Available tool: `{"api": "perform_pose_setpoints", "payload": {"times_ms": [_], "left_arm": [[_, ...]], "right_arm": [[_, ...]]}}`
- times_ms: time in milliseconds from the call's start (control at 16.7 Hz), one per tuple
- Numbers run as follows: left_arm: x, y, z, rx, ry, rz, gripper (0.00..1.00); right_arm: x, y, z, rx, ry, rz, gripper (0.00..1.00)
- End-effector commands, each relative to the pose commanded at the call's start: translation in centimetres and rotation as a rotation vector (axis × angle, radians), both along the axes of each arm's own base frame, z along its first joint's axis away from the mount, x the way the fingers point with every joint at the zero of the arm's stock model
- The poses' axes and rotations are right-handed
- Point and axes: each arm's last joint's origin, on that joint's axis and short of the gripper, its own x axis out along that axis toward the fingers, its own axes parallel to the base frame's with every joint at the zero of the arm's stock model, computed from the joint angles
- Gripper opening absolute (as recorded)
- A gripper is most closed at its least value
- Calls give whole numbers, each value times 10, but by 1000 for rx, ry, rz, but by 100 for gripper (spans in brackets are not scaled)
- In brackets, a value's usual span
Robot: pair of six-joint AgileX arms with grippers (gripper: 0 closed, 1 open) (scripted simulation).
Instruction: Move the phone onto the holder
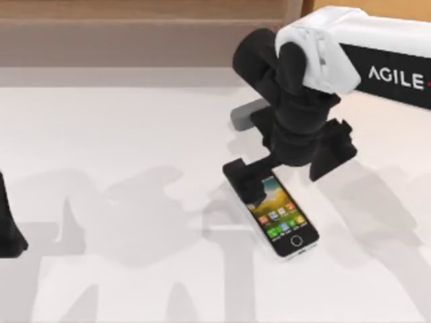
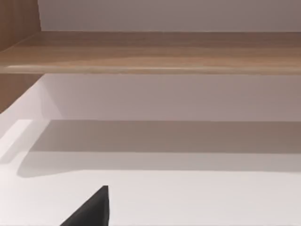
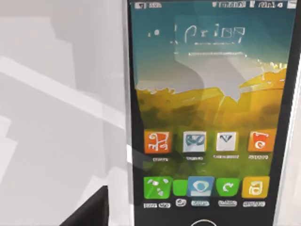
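Phone (image 1: 279, 214) lies flat and face up on the white counter (image 1: 135, 134), screen lit with rows of coloured icons, its home-button end pointing away from the right pincer (image 1: 246, 180) and toward the near edge. That pincer, at the end of the white AgileX arm reaching in from the right, sits low over the phone's far end, its dark fingers covering the top of the handset; I cannot tell whether they are clenched on it or released. From the right wrist the phone (image 3: 209, 117) lies directly beneath. The left pincer (image 1: 10, 229) is parked at the counter's left edge, well apart from the phone.
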Motion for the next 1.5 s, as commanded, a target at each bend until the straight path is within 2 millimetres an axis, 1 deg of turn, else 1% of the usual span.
{"api": "perform_pose_setpoints", "payload": {"times_ms": [120, 480, 600, 960, 1080, 1260, 1500], "left_arm": [[0, 0, 0, 0, 0, 0, 100], [0, 0, 0, 0, 0, 0, 100], [0, 0, 0, 0, 0, 0, 100], [0, 0, 0, 0, 0, 0, 100], [0, 0, 0, 0, 0, 0, 100], [0, 0, 0, 0, 0, 0, 100], [0, 0, 0, 0, 0, 0, 100]], "right_arm": [[3, 6, 1, 10, -8, 4, 100], [4, 4, 1, 11, -10, 0, 100], [4, 5, -12, 8, -6, 4, 100], [5, 7, -72, 12, -11, 4, 100], [4, 7, -79, 10, -8, 4, 100], [4, 7, -79, 10, -8, 4, 100], [4, 7, -79, 10, -8, 4, 70]]}}
